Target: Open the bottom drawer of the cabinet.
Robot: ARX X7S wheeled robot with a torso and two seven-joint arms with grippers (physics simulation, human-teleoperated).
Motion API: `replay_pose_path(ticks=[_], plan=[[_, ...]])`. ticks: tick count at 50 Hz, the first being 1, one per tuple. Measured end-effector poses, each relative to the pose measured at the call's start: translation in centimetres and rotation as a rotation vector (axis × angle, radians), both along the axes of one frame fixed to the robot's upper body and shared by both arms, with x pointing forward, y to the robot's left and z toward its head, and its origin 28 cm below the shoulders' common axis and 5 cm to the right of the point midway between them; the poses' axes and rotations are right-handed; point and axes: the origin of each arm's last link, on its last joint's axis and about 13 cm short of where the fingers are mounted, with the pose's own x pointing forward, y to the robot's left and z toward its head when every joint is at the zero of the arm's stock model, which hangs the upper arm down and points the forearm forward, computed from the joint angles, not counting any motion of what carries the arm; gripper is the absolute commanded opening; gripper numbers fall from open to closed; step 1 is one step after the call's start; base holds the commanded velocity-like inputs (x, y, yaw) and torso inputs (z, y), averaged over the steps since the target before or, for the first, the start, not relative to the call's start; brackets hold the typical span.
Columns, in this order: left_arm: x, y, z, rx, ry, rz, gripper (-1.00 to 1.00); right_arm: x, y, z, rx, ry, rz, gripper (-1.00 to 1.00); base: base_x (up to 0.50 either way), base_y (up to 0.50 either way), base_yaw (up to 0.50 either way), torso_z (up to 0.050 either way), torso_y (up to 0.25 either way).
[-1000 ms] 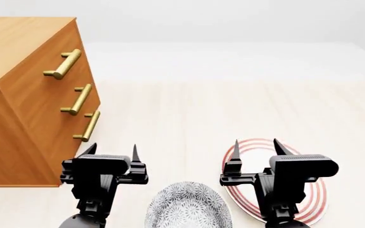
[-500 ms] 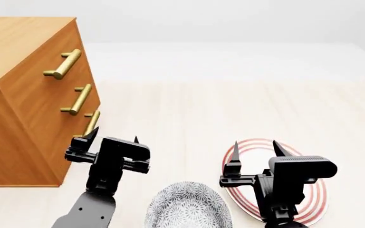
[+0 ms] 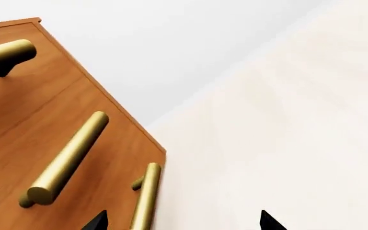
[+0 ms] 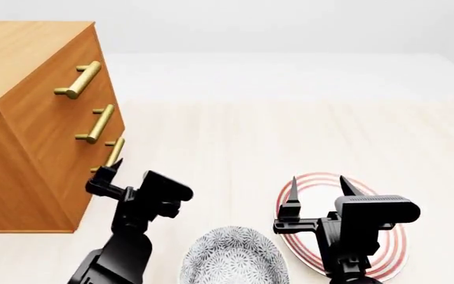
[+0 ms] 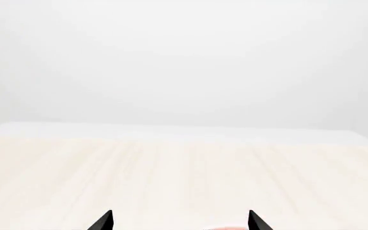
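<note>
The orange-brown cabinet (image 4: 30, 59) stands at the left with three brass handles. The bottom drawer (image 4: 81, 206) is shut, and its handle (image 4: 114, 152) is the lowest one. My left gripper (image 4: 123, 173) is open and turned toward the cabinet, right by that handle. In the left wrist view the bottom handle (image 3: 145, 196) lies between the fingertips of my left gripper (image 3: 182, 223), close to one tip and not gripped. My right gripper (image 4: 318, 186) is open and empty above the striped plate (image 4: 392, 242).
A patterned bowl (image 4: 235, 257) sits near the front edge between my arms. The middle handle (image 3: 69, 158) and top handle (image 3: 5, 55) are above the bottom one. The pale tabletop (image 4: 290, 130) stretches to the right of the cabinet.
My left gripper has swung left and turned toward the cabinet front, reaching the bottom handle. The right arm has stayed in place.
</note>
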Motion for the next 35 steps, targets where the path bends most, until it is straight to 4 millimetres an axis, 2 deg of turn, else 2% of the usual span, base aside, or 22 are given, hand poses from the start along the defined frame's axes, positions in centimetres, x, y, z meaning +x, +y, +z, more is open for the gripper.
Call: replay_pose_path(ticks=[19, 35], plan=[[3.3, 1.6, -1.5, 0.121, 0.077, 0.086, 1.0, -0.1, 0.0, -0.2, 0.006, 0.003, 0.002, 1.0, 0.0, 0.0, 0.0, 0.0, 0.0], [5.2, 2.3, -2.3, 0.198, 0.127, 0.118, 1.0, 0.0, 0.1, -0.3, 0.011, 0.005, 0.004, 1.0, 0.0, 0.0, 0.0, 0.0, 0.0]])
